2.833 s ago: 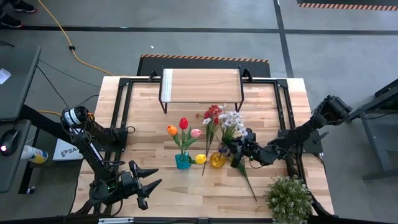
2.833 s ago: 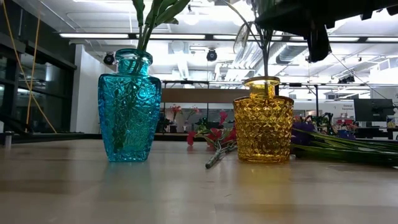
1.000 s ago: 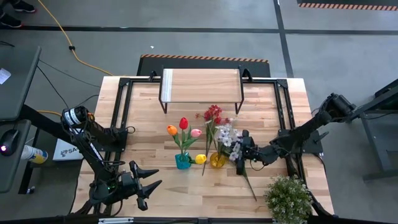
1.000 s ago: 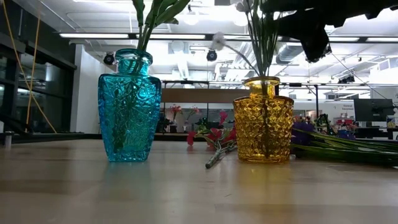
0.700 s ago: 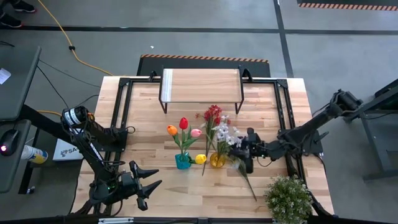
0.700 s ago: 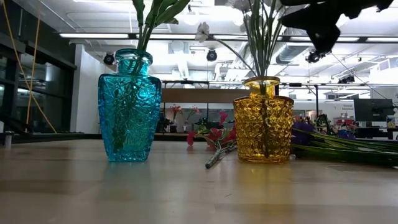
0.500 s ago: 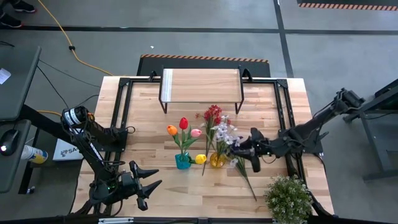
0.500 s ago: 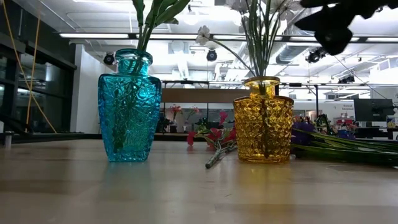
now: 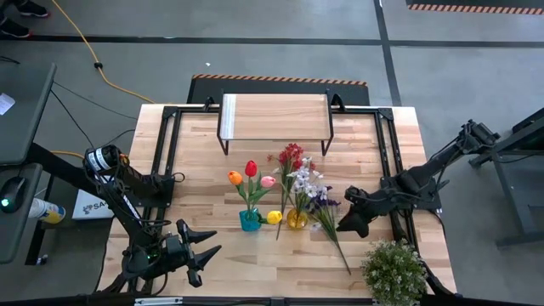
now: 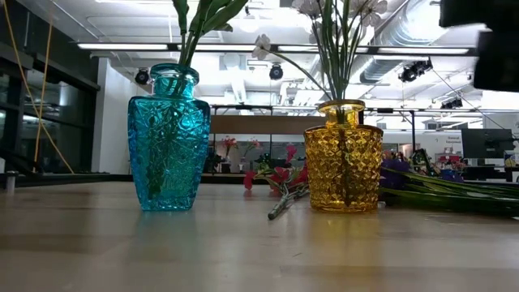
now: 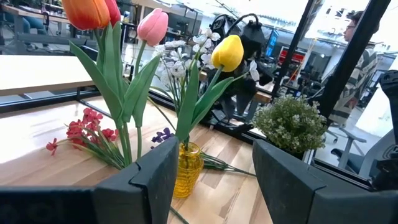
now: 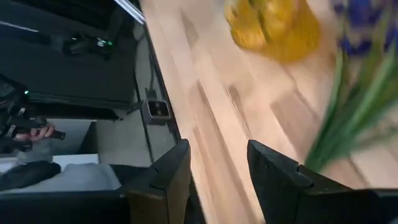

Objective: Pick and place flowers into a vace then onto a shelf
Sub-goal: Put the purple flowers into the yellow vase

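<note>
Right claw (image 9: 350,223) hangs spread and empty beside two vases, yellow vase (image 9: 297,218) and blue vase (image 9: 250,220); left claw (image 9: 202,255) idles spread.

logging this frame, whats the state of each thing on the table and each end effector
blue vase: upright, holds the tulips
tulips: standing in the blue vase
yellow vase: upright, holds the white spray
white spray: in the yellow vase
red spray: lying on the table
purple spray: lying on the table
shelf: bare
left end effector: open, empty
right end effector: open, empty
</note>
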